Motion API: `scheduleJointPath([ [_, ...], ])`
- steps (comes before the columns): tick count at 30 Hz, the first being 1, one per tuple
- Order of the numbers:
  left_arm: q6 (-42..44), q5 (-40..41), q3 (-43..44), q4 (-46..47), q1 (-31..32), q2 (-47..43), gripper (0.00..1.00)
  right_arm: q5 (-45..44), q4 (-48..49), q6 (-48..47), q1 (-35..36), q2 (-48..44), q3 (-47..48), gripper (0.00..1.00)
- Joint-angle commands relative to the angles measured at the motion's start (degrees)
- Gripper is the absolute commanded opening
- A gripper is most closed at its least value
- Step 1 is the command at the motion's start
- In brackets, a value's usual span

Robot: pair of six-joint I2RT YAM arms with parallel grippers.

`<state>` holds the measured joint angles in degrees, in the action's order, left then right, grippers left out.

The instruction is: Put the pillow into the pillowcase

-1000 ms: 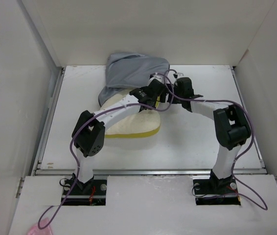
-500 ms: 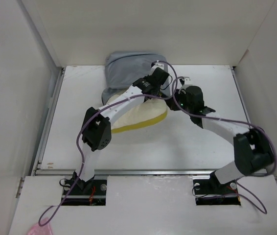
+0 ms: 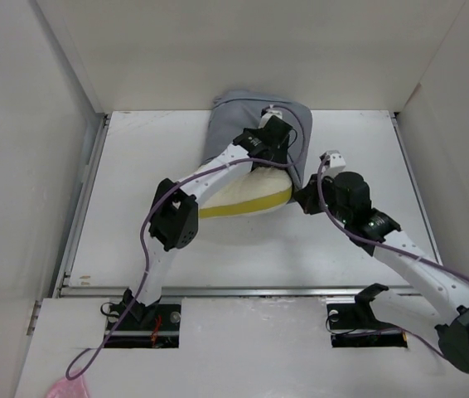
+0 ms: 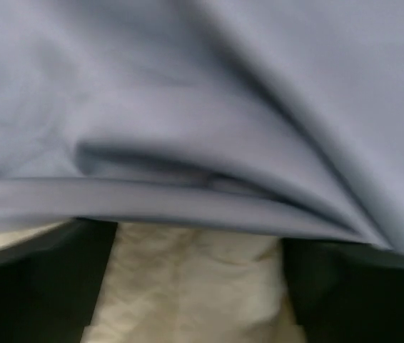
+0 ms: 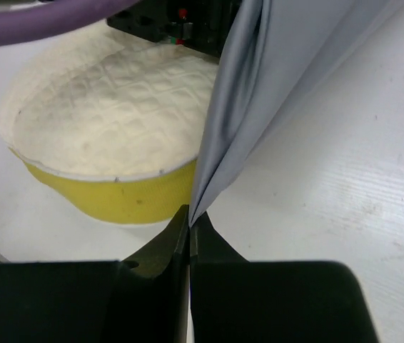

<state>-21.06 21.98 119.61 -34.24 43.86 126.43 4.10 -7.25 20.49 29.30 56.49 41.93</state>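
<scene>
The cream-yellow pillow (image 3: 247, 197) lies in the middle of the table, its far end under the grey pillowcase (image 3: 251, 116). My left gripper (image 3: 277, 138) rests on that far end at the pillowcase's mouth. In the left wrist view the pillowcase (image 4: 202, 107) drapes across the top and the pillow (image 4: 195, 279) shows between the wide-apart dark fingers (image 4: 38, 286), so this gripper (image 4: 195, 286) is open. My right gripper (image 5: 190, 214) is shut on the pillowcase's (image 5: 288, 64) lower edge, right beside the pillow's yellow band (image 5: 116, 196). From above it (image 3: 303, 201) sits at the pillow's right end.
The white table (image 3: 135, 215) is boxed in by white walls on the left, back and right. Purple cables (image 3: 147, 240) loop along both arms. The left arm's black wrist (image 5: 180, 18) shows at the top of the right wrist view.
The left gripper has opened. The right gripper has shut on the pillowcase's edge and drawn back toward the near right. The pillowcase has shifted right over the pillow's far end.
</scene>
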Motion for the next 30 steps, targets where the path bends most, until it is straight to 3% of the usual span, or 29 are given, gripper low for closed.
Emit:
scheduleJointPath([
  [1, 0.2, -0.4, -5.9, 9.0, -2.2, -5.0, 0.93, 2.4, -4.2, 0.1, 1.9, 0.8, 0.9, 0.00],
  [2, 0.9, -1.7, -7.8, 9.0, -2.2, -7.8, 1.00, 2.4, -4.2, 0.1, 1.9, 1.9, 0.9, 0.00],
  [4, 1.6, -3.6, -13.3, 9.5, -0.2, -10.7, 1.00, 2.4, -5.0, 0.1, 1.4, 3.8, 0.9, 0.05],
  [5, 1.6, -5.6, -15.1, 9.5, -0.2, -12.2, 1.00, 1.7, -5.8, 0.1, 1.4, 5.2, 1.4, 0.22],
  [8, 1.6, -8.3, -23.7, 9.0, 1.5, -19.6, 1.00, 1.2, -6.6, 0.1, 1.4, 5.8, 1.9, 0.43],
  [9, 1.6, -9.0, -26.0, 9.0, 2.2, -23.7, 1.00, 1.2, -7.2, -0.7, 1.4, 5.1, 1.9, 0.61],
  [12, 0.2, -8.1, -32.8, 8.3, 2.2, -30.9, 1.00, 0.6, -8.2, -1.6, 1.4, 3.5, 3.1, 0.84],
  [17, -3.5, -2.7, -38.2, 3.1, 2.2, -38.1, 1.00, -0.5, -9.4, -4.0, 1.4, 4.9, 5.4, 0.90],
  [21, -7.8, 4.2, -43.4, 1.3, 0.7, -43.2, 1.00, 3.5, -7.4, -5.9, 1.4, 9.5, 8.8, 0.91],
  [25, -11.6, 2.1, -50.9, 2.9, -7.6, -44.6, 1.00, 7.0, -5.9, -9.5, 4.7, 15.0, 12.7, 0.93],
  [28, -11.6, -1.9, -56.0, 7.9, -12.6, -41.0, 1.00, 3.2, -5.9, -9.5, 7.2, 18.8, 15.0, 0.94],
  [29, -11.6, -4.4, -56.0, 7.9, -13.4, -39.6, 0.89, 2.2, -5.9, -9.5, 7.2, 20.1, 15.0, 0.94],
  [30, -11.6, -4.4, -56.8, 8.7, -13.4, -36.8, 0.54, 1.5, -5.9, -9.5, 7.2, 20.1, 15.8, 0.94],
])
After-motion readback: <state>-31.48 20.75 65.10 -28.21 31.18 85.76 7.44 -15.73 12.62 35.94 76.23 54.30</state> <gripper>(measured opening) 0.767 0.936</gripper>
